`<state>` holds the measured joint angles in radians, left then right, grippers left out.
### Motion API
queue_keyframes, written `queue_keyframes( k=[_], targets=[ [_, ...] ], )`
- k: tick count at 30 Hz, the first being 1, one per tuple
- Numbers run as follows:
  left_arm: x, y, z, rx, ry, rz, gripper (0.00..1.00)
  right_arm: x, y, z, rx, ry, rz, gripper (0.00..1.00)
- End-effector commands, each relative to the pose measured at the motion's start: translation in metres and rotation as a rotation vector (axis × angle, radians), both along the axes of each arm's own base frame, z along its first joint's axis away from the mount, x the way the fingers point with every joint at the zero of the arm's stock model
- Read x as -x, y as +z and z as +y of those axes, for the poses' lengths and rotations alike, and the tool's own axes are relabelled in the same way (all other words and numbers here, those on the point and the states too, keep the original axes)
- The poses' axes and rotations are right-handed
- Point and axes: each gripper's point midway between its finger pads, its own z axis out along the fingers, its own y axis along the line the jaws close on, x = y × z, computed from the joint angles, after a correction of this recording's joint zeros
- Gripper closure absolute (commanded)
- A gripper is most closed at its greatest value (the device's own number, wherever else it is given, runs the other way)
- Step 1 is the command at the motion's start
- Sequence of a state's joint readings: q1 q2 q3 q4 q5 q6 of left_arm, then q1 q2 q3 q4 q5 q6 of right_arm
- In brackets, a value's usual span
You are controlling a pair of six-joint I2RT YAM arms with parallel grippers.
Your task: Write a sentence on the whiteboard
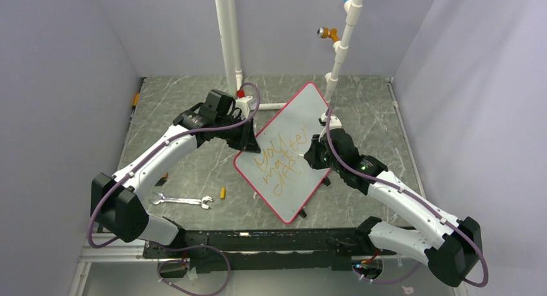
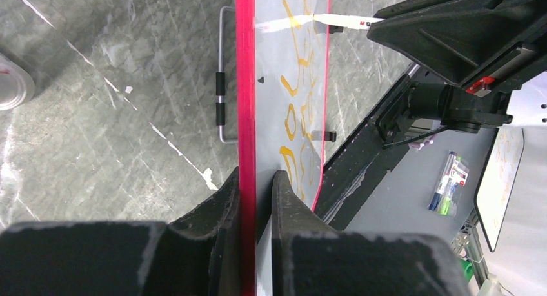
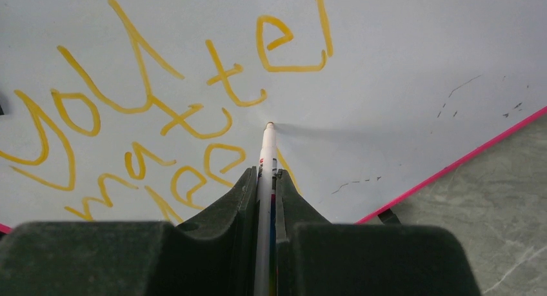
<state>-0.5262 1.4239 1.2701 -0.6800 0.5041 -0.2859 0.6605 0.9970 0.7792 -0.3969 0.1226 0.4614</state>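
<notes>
The whiteboard (image 1: 303, 125), pale grey with a red rim, is held up turned like a diamond over the table. My left gripper (image 1: 248, 138) is shut on its left edge; in the left wrist view my left gripper (image 2: 256, 186) pinches the red rim (image 2: 245, 83). The sentence (image 1: 277, 164) runs in orange-yellow slanted lines, also shown as lettering (image 3: 148, 109) in the right wrist view. My right gripper (image 1: 312, 155) hovers over the board's middle, and there my right gripper (image 3: 264, 180) is shut on a white marker (image 3: 266, 151) whose tip touches the board right of the words.
A wrench (image 1: 182, 200) and a small orange cap (image 1: 223, 193) lie on the table left of the board. White pipes (image 1: 227, 38) rise behind it. The board's wire stand (image 2: 221, 83) shows under its edge.
</notes>
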Motion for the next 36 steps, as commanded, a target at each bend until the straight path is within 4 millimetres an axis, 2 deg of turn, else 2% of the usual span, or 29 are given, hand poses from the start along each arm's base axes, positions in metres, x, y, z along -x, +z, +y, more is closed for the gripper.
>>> queue_keyframes(
  k=[1, 10, 24, 29, 36],
  targets=[
    [-0.038, -0.005, 0.042, -0.202, 0.131, -0.182, 1.00, -0.016, 0.012, -0.003, 0.018, -0.038, -0.067, 1.00],
    [-0.037, -0.006, 0.042, -0.200, 0.131, -0.180, 1.00, -0.012, -0.005, -0.012, 0.072, -0.058, -0.031, 1.00],
    [-0.038, -0.004, 0.043, -0.201, 0.136, -0.185, 1.00, 0.013, -0.017, -0.009, 0.025, 0.007, 0.036, 1.00],
    [-0.038, -0.004, 0.043, -0.204, 0.136, -0.187, 1.00, 0.015, -0.008, -0.003, -0.016, 0.033, 0.016, 1.00],
    [-0.037, -0.003, 0.043, -0.203, 0.136, -0.189, 1.00, 0.007, 0.011, -0.008, -0.014, -0.001, -0.040, 1.00]
  ],
)
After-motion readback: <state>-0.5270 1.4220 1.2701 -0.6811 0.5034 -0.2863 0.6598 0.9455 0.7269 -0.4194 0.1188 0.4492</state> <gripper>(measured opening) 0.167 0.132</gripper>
